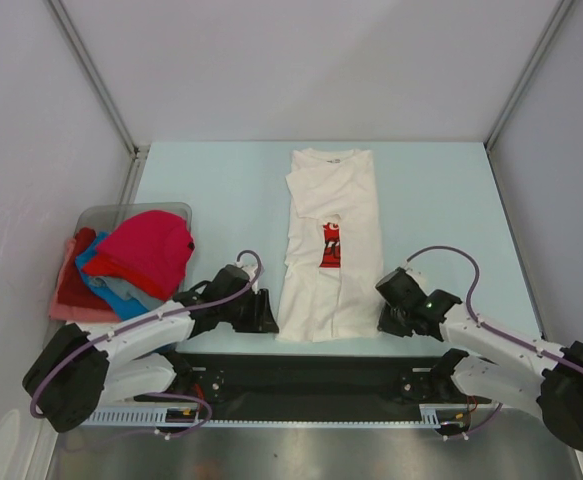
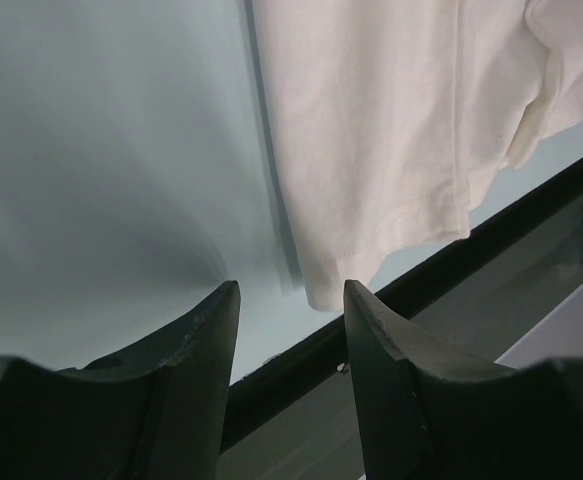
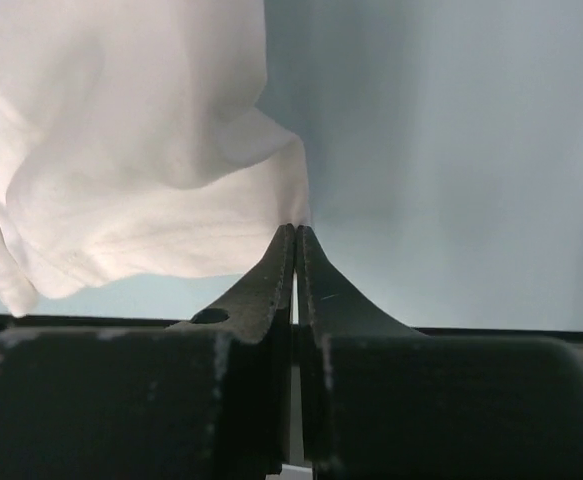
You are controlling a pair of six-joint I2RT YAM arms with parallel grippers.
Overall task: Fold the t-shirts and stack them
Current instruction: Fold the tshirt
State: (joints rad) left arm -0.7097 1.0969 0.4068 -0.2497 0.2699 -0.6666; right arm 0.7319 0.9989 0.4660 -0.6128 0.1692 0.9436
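The desk (image 1: 441, 200) carries one white t-shirt (image 1: 326, 200), laid lengthwise with its sides turned in. It runs away from both grippers, its hem (image 2: 411, 215) at the near edge between them. A strip of its red print (image 1: 330, 245) shows at the middle. The other t-shirts (image 1: 141, 250), magenta-red, blue and pink, are heaped in the bin (image 1: 101, 213), out beyond the left gripper's outer side.

What worries me is an uneven lift. As I read it, only one hem corner is held, so pulling now would drag the shirt askew and spill the tucked sides. The bite on that side also looks thin, right at the fabric's edge, so it could slip free under tension.

The right gripper (image 3: 296, 230) has its fingers pressed together with the shirt's corner caught at the very tips, cloth bunching up on its inner side. The left gripper (image 2: 286, 290) stands apart by a moderate gap, holding nothing. The other hem corner lies just ahead of its tips, and I can't tell whether it touches them.
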